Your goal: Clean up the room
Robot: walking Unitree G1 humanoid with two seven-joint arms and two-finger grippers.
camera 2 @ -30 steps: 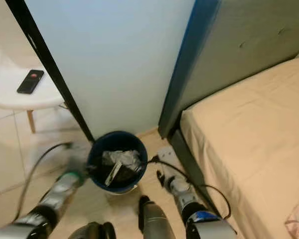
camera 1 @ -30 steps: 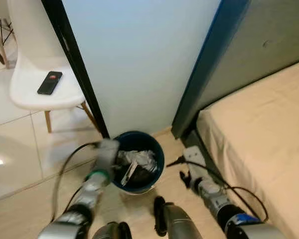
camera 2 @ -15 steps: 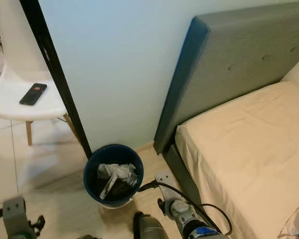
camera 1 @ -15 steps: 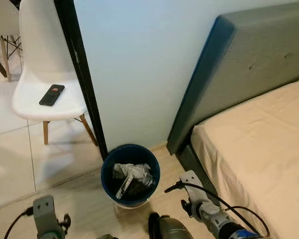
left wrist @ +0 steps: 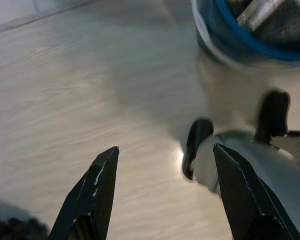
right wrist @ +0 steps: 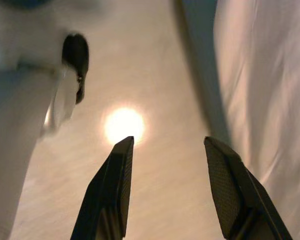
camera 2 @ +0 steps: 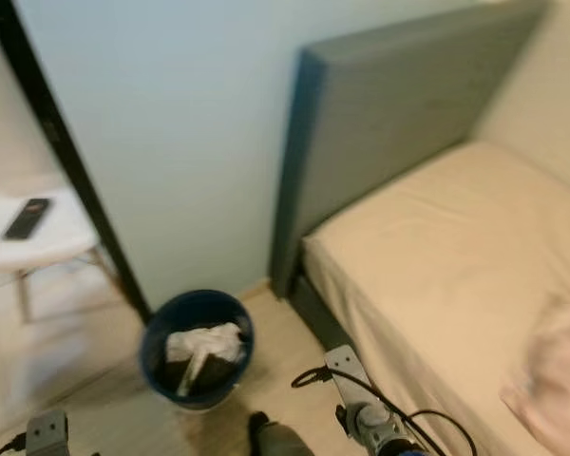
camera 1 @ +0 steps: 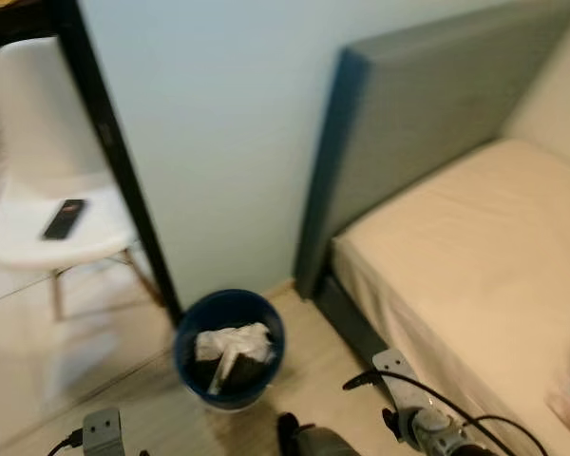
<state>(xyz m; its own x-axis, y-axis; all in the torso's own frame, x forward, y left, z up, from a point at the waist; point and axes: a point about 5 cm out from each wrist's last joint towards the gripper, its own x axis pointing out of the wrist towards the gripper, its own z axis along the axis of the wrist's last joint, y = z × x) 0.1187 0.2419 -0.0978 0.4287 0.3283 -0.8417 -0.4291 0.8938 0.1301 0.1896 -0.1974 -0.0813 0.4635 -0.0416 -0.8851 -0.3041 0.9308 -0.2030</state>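
Left gripper: lowered over floor, fingers wide, empty.
Right gripper: lowered beside bed, wide, empty.
Bin: blue, lower centre, holding crumpled paper.

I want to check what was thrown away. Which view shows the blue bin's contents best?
The left eye view: the blue bin sits whole, crumpled paper visible inside. Right eye view shows it similarly; left wrist view catches its rim.
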